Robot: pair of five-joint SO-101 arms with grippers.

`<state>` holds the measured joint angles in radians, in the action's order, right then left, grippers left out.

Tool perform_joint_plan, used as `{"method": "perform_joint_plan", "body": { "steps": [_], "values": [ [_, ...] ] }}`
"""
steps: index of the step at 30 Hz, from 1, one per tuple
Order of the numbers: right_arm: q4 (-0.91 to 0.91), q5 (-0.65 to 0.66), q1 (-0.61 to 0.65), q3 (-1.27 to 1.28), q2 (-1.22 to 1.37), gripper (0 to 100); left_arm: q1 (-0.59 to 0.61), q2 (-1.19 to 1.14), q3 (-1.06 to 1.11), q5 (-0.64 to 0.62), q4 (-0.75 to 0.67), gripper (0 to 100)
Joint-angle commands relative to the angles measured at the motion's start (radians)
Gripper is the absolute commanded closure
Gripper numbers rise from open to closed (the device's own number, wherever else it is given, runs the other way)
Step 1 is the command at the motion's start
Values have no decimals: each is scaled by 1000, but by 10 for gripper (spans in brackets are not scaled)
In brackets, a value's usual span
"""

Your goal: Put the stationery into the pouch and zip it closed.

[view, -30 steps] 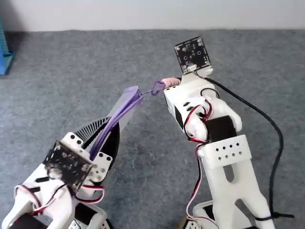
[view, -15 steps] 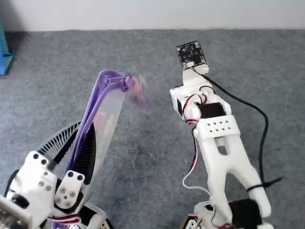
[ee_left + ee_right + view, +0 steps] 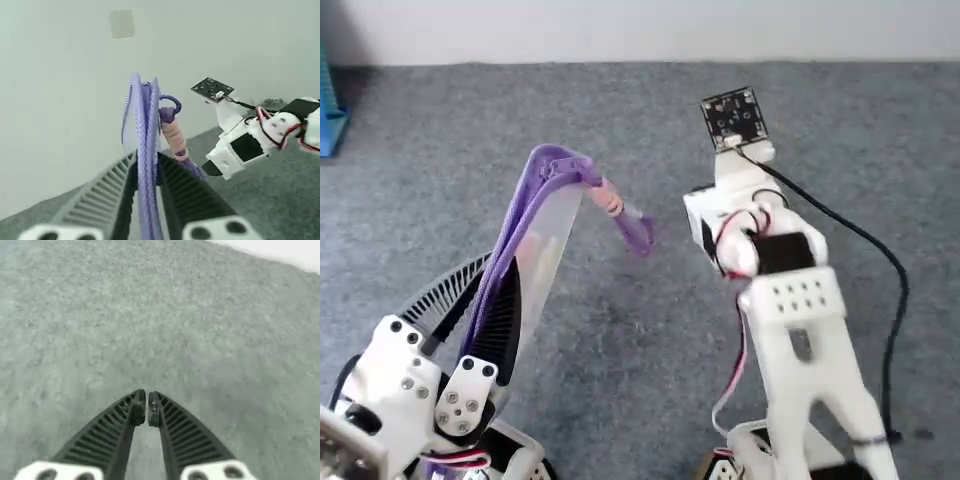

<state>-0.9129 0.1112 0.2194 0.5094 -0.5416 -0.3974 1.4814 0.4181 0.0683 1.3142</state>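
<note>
Pouch (image 3: pixel 540 235) clamped in left jaws (purple zip (image 3: pixel 145 145)); right jaws pinched together, empty.

Translucent purple-zippered pouch (image 3: pixel 535 240) raised on edge, zipper pull (image 3: pixel 620 215) dangling.

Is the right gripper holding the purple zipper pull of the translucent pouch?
No: the right gripper is shut on nothing over grey carpet; the purple zipper pull dangles free.

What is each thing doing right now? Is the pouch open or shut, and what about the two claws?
pouch: lifted off the table, zip looks closed
zip pull strap: hanging loose from the pouch's top end, nothing gripping it
left gripper: shut on the pouch's zipper edge
right gripper: shut, holding nothing
</note>
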Motion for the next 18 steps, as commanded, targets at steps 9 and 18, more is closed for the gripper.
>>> {"method": "perform_joint_plan", "body": {
  "steps": [9,18],
  "values": [
    [-309,-83,318,-21,-449,771,5,-2,16,-3,-9,989],
    [-309,-81,470,-236,-433,799,5,-2,16,-3,-5,989]
  ]
}}
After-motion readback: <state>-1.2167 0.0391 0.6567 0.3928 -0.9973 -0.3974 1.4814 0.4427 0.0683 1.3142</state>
